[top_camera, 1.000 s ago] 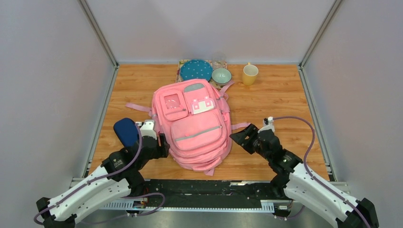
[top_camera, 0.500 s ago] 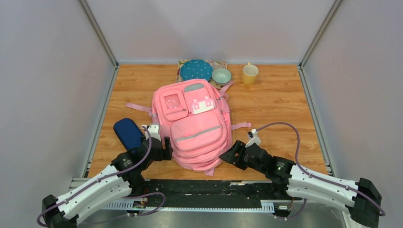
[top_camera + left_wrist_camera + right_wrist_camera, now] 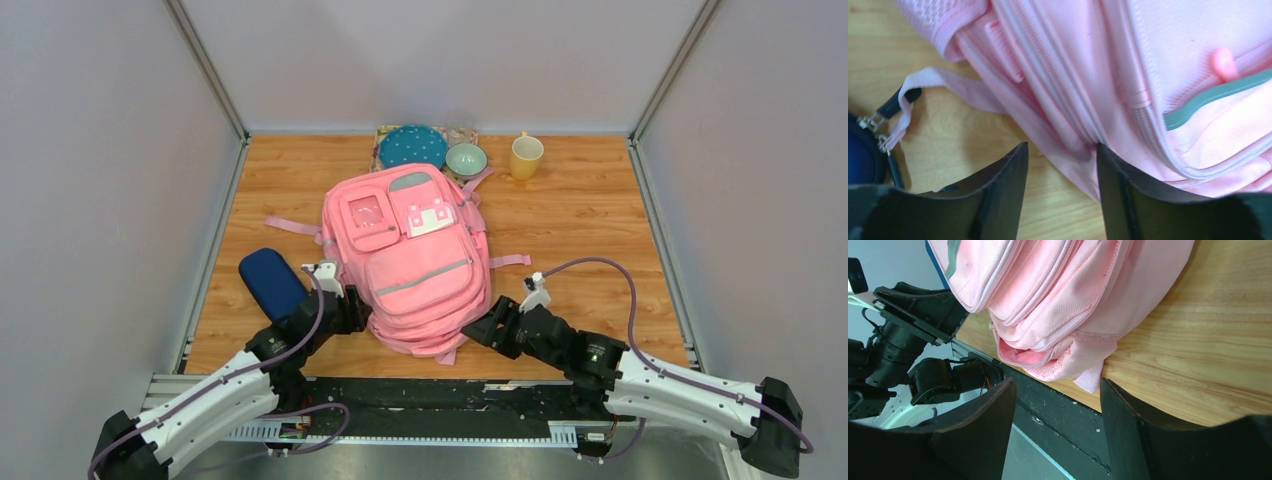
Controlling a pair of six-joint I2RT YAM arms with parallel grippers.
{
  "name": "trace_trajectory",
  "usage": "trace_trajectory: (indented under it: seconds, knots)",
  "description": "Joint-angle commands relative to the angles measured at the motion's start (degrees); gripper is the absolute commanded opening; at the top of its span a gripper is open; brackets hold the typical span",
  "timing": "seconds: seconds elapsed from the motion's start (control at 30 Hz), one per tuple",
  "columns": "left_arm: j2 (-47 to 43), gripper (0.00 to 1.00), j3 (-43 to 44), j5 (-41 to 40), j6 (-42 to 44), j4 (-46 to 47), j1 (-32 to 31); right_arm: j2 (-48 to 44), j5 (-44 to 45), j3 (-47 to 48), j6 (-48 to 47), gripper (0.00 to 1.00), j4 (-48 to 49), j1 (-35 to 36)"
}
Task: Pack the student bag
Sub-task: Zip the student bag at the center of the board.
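The pink student bag (image 3: 410, 260) lies flat on the wooden table, pockets up. My left gripper (image 3: 353, 306) stands open at the bag's near left edge. In the left wrist view (image 3: 1060, 150) the bag's side seam (image 3: 1068, 145) runs between the fingers; the right finger touches the fabric and the left one stands over bare wood. My right gripper (image 3: 481, 328) is open at the bag's near right corner. The right wrist view (image 3: 1058, 385) shows that corner (image 3: 1048, 355) and a strap end (image 3: 1091, 381) just ahead of it, with nothing between its fingers.
A navy zip pouch (image 3: 272, 282) lies left of the bag, by the left arm. At the back stand a blue plate (image 3: 413, 147), a small bowl (image 3: 466, 159), a glass (image 3: 461, 128) and a yellow mug (image 3: 526, 156). The table's black front edge (image 3: 1068, 415) lies right under the right gripper.
The right arm swung down and left from beside the bag to its near right corner. The left gripper pushed in against the near left edge, and the bag shifted slightly right.
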Motion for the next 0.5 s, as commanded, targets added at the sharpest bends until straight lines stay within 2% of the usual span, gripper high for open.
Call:
trace_trajectory:
  seconds: [0.0, 0.07, 0.1, 0.23, 0.33, 0.47]
  knots:
    - [0.7, 0.32, 0.27, 1.0, -0.83, 10.99, 0.56, -0.89, 2.03, 0.34, 1.36, 0.65, -0.82, 0.66]
    - [2.1, 0.14, 0.71, 3.36, -1.27, 12.4, 0.47, -0.97, 2.47, 0.16, 1.89, 0.65, -0.91, 0.74]
    - [4.37, 0.0, 0.97, 4.51, -1.97, 13.45, 0.47, -1.24, 2.64, 0.16, 1.98, 0.65, -1.0, 0.83]
    - [10.1, 0.0, 1.07, 15.64, -4.52, 19.68, 0.47, -2.9, 3.96, 0.95, 2.24, 0.64, -3.88, 0.92]
    - [12.47, 0.0, 0.18, 20.15, -7.33, 24.44, -0.06, -5.88, 5.98, 2.27, 2.59, 0.64, -8.62, 0.92]
    - [13.79, 0.0, 2.37, 17.8, -8.04, 25.41, -5.49, -12.04, 10.02, 3.67, 2.86, 0.64, -16.28, 0.83]
